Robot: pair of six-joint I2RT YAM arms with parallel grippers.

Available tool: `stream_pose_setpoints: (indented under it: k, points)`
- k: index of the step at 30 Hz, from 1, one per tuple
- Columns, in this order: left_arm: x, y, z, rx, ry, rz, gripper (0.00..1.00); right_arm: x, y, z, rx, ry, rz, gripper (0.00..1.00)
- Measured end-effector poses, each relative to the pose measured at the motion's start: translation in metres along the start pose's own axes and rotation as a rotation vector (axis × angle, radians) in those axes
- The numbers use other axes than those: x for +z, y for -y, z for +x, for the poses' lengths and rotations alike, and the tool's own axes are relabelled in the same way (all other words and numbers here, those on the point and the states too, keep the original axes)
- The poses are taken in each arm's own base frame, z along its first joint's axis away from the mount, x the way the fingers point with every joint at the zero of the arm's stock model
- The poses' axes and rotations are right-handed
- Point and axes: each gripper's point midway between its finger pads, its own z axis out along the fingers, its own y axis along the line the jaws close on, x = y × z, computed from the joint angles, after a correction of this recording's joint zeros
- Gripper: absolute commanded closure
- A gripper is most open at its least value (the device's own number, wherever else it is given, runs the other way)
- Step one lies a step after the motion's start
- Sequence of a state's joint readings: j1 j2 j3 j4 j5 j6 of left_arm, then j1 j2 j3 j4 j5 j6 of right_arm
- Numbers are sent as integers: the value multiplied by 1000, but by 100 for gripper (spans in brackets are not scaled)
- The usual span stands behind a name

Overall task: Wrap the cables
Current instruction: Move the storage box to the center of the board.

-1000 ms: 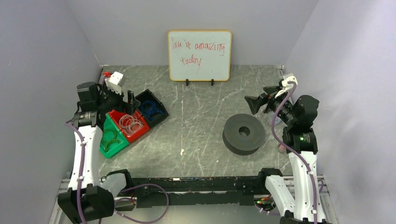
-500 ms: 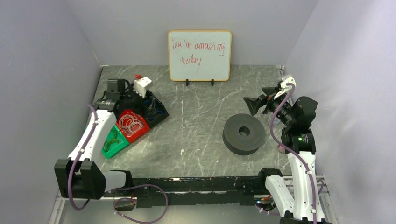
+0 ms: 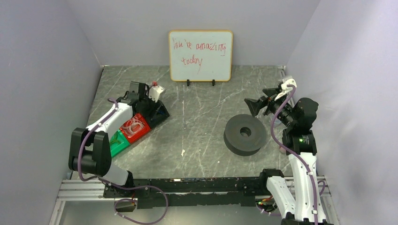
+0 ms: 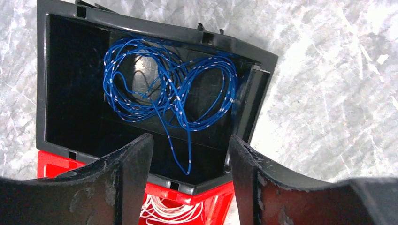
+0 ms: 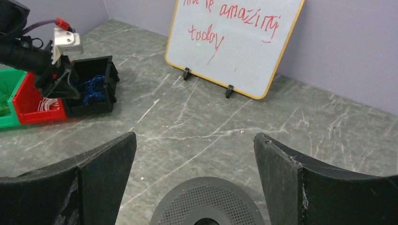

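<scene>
Left wrist cam is looking pretty much straight down at the cables point(image 4: 169, 89). It's one loose tangle of thin blue wire with little white marks, a few overlapping loops plus a tail running toward the near wall. Can't tell if it's one strand or several. It all sits inside the black bin point(image 4: 47, 70), on the floor of it, nothing hanging over the rim.

The left gripper point(image 4: 187, 150) hangs right above that bin. Its two fingers are spread apart with nothing between them, and they aren't touching the wire.

Bins, counted: three in a row, touching side by side. After the black one comes a red bin point(image 4: 51, 161) with pale pinkish-white loops in it, then a green bin point(image 3: 116, 143) at the end of the row nearest the arm bases. The left arm is partly over that one, so I can't really make out its contents.

Over on the other side, the right gripper point(image 5: 195, 140) is up in the air with its jaws wide, holding nothing. One dark gray round disc point(image 5: 206, 201) with a hole in the middle and a perforated top lies flat on the marble-look table point(image 3: 202, 108) just below it, well apart from the bins.

One whiteboard point(image 3: 200, 55) stands at the back wall, red writing on it: "you're amazing today".
</scene>
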State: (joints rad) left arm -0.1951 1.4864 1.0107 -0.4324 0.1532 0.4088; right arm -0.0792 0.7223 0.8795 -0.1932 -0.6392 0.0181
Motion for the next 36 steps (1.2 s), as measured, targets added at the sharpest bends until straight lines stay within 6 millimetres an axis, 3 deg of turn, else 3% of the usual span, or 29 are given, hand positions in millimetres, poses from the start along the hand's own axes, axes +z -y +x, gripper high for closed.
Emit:
stream_pose_setpoints:
  k: [9, 12, 16, 21, 26, 30, 36]
  points:
    - [3, -9, 5, 18, -15, -50, 31, 1, -2, 3, -8, -8, -20, 1]
    - [-9, -8, 5, 33, -6, -55, 26, 1, -2, 4, -13, -9, -25, 1]
    - [-29, -6, 0, 71, 20, -54, 7, 2, -2, 4, -19, -10, -28, 1]
    - [-49, -6, 1, 104, 30, -78, 6, 2, -5, 4, -25, -11, -42, 1]
    - [-50, -7, 24, 114, -44, -104, 6, 2, -6, 6, -26, -14, -51, 1]
    - [-48, 5, 54, 129, -141, -69, 6, 2, -5, 7, -24, -16, -51, 1]
    - [-60, 21, 81, 177, -216, -35, 6, 2, -5, 9, -25, -19, -52, 1]
